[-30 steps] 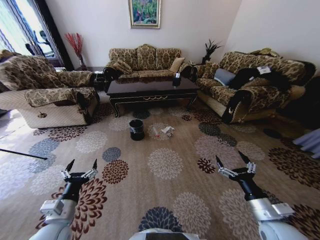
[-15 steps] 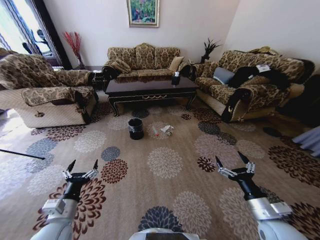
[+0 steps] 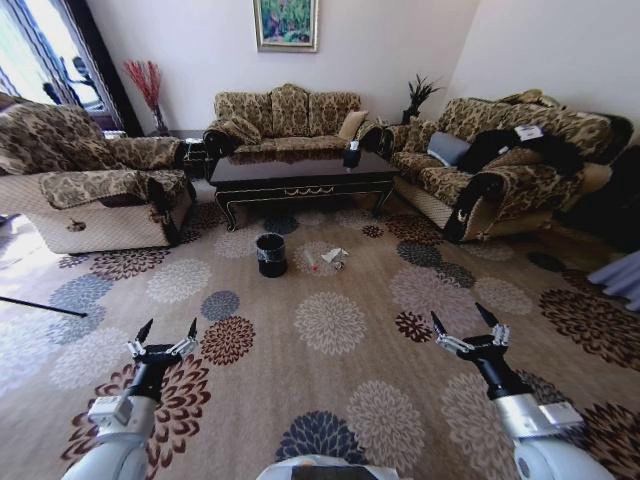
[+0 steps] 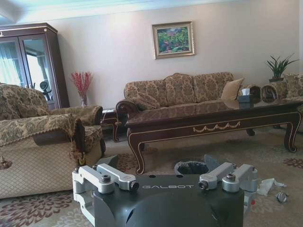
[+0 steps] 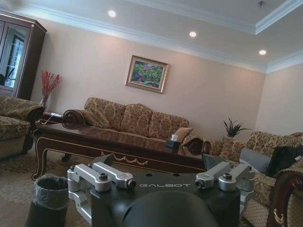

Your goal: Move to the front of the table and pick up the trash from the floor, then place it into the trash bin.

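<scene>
I see both arms held low in front of me over the flowered carpet (image 3: 330, 400). My left pincer (image 3: 165, 335) has its fingers spread and carries nothing; my right pincer (image 3: 465, 322) is spread just the same, also carrying nothing. Well ahead of both pincers, roughly between their lines of reach, stands the trash bin (image 3: 270, 254), a small black bucket with a clear liner, upright on the carpet. Just beside it, toward my right pincer's side, lies the trash (image 3: 330, 258): a white crumpled scrap and a clear bottle, apart from the bin. Beyond them sits the bench (image 3: 300, 172), dark and glossy, with a sofa (image 3: 285, 118) behind it. From my left wrist I see the bin's rim (image 4: 191, 167) past the pincer body.
</scene>
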Robot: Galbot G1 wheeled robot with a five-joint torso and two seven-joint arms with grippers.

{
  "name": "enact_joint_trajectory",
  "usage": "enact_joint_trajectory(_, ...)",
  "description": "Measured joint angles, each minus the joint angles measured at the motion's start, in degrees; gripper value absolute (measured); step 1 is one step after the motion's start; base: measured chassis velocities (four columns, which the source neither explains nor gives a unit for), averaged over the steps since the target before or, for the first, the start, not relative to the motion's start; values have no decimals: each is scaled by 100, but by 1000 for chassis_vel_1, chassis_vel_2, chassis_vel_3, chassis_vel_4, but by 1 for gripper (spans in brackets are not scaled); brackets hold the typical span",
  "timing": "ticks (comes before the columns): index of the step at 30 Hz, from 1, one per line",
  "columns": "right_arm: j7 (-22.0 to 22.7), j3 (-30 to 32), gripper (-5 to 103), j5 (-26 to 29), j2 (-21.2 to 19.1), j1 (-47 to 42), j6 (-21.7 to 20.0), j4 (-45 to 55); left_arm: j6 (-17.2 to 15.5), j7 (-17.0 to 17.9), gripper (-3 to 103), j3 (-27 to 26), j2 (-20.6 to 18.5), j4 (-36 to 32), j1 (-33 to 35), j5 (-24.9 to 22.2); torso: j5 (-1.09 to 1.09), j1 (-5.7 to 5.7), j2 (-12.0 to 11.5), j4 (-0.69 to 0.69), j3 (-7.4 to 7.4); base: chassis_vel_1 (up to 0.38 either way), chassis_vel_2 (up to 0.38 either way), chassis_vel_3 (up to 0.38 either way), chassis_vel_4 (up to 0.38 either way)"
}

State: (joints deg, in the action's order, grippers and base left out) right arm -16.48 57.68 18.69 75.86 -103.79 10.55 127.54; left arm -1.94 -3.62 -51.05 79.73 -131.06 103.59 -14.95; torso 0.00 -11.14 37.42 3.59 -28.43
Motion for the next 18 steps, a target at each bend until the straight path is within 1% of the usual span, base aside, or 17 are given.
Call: enact_joint_trajectory(18, 10, -1, 100, 7, -20, 42, -8, -57, 0, -14, 100, 11, 31, 30, -11, 36, 0, 164, -415, 0, 251, 0, 0, 0, 0)
